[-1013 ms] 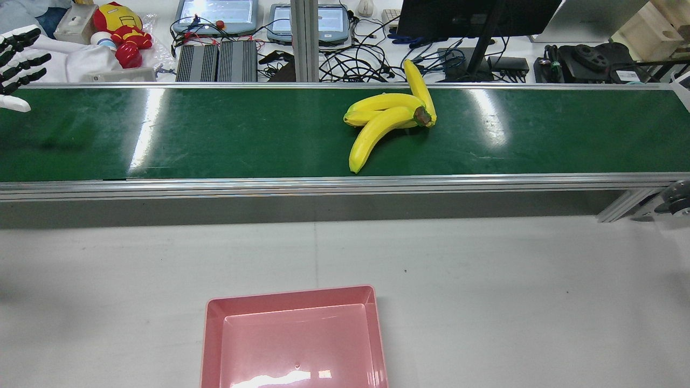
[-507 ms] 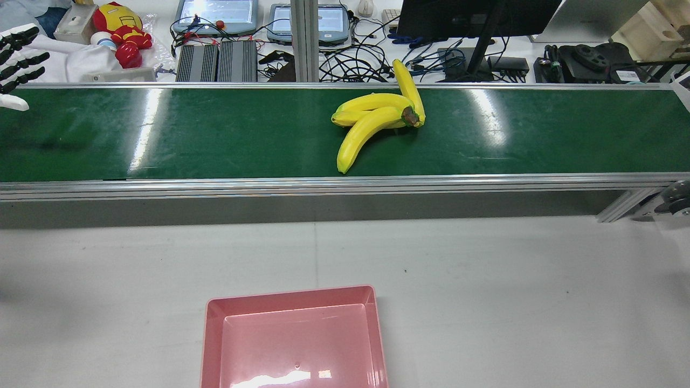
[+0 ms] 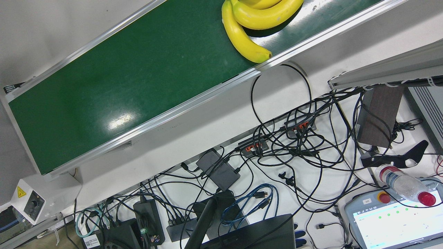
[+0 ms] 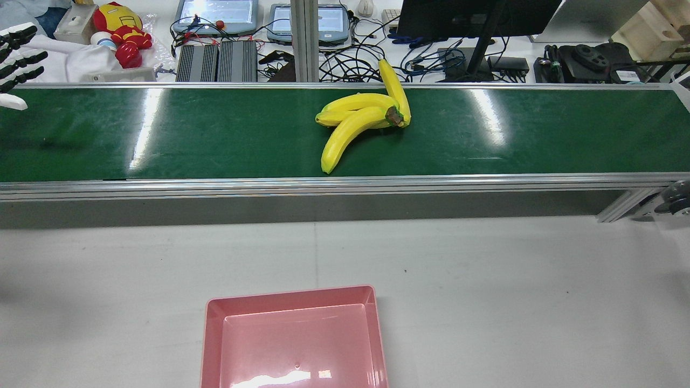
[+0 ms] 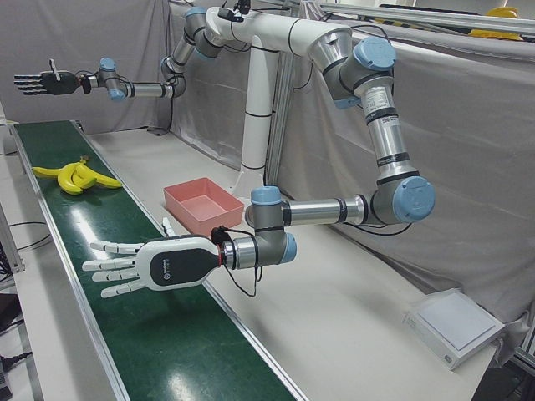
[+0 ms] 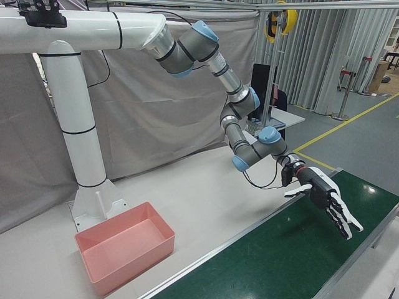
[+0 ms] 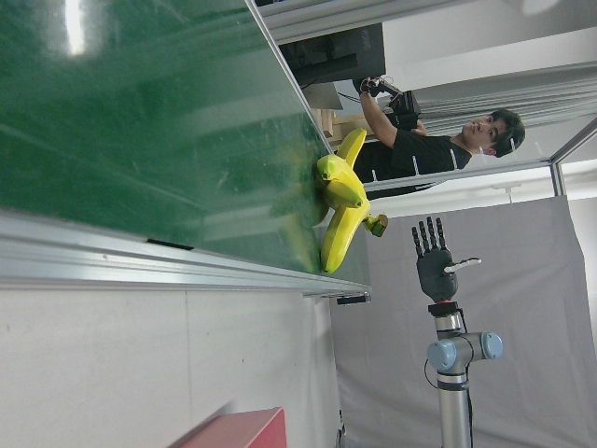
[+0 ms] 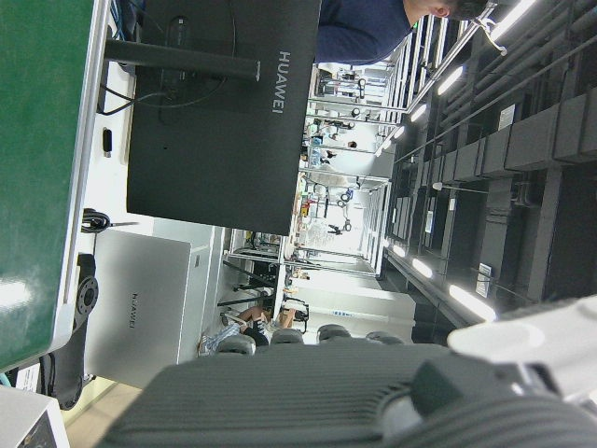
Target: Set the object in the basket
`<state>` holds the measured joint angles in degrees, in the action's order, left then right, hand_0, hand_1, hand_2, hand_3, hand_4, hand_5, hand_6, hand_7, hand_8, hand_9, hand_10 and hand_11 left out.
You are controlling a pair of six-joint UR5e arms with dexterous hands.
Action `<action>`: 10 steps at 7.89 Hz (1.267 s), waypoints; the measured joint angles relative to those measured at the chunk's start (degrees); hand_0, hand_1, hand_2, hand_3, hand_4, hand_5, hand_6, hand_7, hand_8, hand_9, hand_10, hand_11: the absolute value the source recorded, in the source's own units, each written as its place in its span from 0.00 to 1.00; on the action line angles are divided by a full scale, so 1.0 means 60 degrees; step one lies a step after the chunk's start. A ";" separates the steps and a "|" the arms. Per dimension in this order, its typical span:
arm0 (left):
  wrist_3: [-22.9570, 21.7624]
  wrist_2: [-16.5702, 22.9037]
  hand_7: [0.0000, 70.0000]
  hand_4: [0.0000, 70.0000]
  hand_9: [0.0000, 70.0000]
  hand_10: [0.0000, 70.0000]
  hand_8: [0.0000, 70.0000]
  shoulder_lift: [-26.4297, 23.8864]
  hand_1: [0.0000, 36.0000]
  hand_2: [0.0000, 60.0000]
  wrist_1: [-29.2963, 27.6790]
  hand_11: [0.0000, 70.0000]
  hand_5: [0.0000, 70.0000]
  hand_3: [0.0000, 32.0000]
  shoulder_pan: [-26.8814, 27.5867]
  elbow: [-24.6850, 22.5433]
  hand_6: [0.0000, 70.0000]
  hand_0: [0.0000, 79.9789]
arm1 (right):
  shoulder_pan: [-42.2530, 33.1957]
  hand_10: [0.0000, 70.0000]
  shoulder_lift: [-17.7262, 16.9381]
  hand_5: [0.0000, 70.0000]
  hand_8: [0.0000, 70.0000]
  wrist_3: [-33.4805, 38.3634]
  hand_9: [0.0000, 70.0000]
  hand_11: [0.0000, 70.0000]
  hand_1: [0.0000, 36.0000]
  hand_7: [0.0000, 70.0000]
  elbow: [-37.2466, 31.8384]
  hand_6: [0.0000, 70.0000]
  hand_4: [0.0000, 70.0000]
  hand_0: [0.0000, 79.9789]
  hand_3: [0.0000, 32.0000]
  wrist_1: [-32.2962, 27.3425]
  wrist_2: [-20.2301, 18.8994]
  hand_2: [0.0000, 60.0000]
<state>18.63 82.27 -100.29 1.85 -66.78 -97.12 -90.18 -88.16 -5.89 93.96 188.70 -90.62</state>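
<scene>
A bunch of yellow bananas (image 4: 358, 121) lies on the green conveyor belt (image 4: 215, 134), near its middle in the rear view; it also shows in the front view (image 3: 258, 20) and far down the belt in the left-front view (image 5: 75, 177). My left hand (image 4: 16, 59) hovers open over the belt's left end, fingers spread, well apart from the bananas (image 7: 340, 201). It is the near hand (image 5: 159, 263) in the left-front view. My right hand (image 5: 42, 82) is held high beyond the bananas, open and holding nothing. The pink basket (image 4: 291, 291) stands on the white table.
The belt has raised aluminium rails along both sides. Past its far rail lie cables, a monitor stand (image 4: 480, 48), tablets and a red and yellow toy (image 4: 121, 29). A person in a dark shirt (image 7: 420, 145) is beyond the belt. The arms' white pedestal (image 5: 259, 100) rises behind the basket (image 5: 194, 219).
The bananas have travelled left along the belt toward my left hand. The left hand has stayed almost where it was, and the basket has not moved.
</scene>
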 measured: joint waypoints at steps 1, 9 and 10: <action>-0.0005 0.0000 0.10 0.15 0.15 0.05 0.12 0.0000 0.49 0.00 0.0000 0.11 0.18 0.38 -0.0008 -0.0004 0.01 0.74 | -0.0003 0.00 0.0000 0.00 0.00 0.0000 0.00 0.00 0.00 0.00 0.0000 0.00 0.00 0.00 0.00 0.0000 0.0000 0.00; -0.0019 0.0010 0.10 0.17 0.15 0.05 0.13 0.0015 0.48 0.00 0.0021 0.11 0.18 0.36 -0.0060 -0.0024 0.01 0.74 | -0.0013 0.00 0.0000 0.00 0.00 0.0000 0.00 0.00 0.00 0.00 0.0000 0.00 0.00 0.00 0.00 0.0000 0.0000 0.00; -0.0016 0.0013 0.10 0.17 0.15 0.05 0.13 0.0015 0.49 0.00 0.0026 0.11 0.19 0.34 -0.0061 -0.0027 0.01 0.76 | -0.0013 0.00 0.0000 0.00 0.00 0.0000 0.00 0.00 0.00 0.00 0.0000 0.00 0.00 0.00 0.00 0.0000 0.0000 0.00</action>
<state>18.54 82.34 -100.20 2.00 -67.15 -97.28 -90.26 -88.15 -5.89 93.96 188.70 -90.62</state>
